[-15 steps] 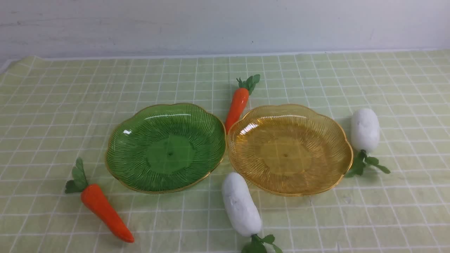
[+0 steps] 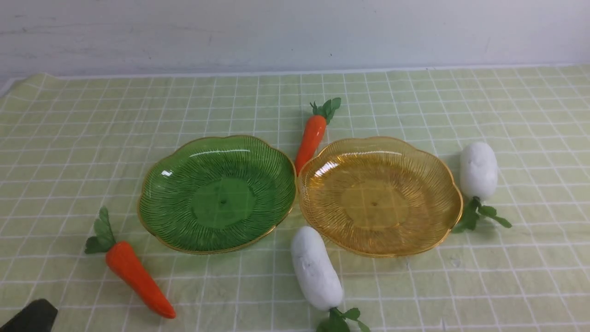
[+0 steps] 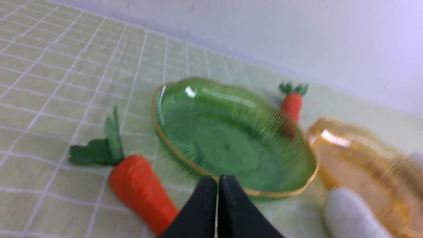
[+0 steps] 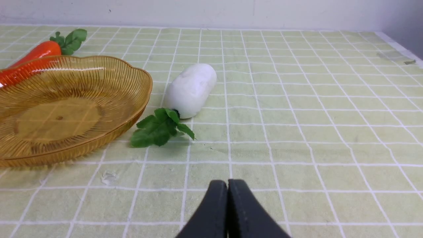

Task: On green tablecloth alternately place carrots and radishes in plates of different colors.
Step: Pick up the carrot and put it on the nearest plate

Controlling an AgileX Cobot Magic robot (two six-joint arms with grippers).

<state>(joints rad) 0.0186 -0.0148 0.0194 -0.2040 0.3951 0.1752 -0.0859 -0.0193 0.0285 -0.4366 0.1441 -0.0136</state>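
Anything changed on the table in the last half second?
The left tool has come into the front view at the near-left corner, shut and empty. Nothing grasped or released. The near carrot, far carrot, near radish, right radish, green plate and amber plate have not moved.

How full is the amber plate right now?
Empty. The amber plate shows only its bare ribbed bottom; the far carrot and the right radish lie outside its rim on the green tablecloth.
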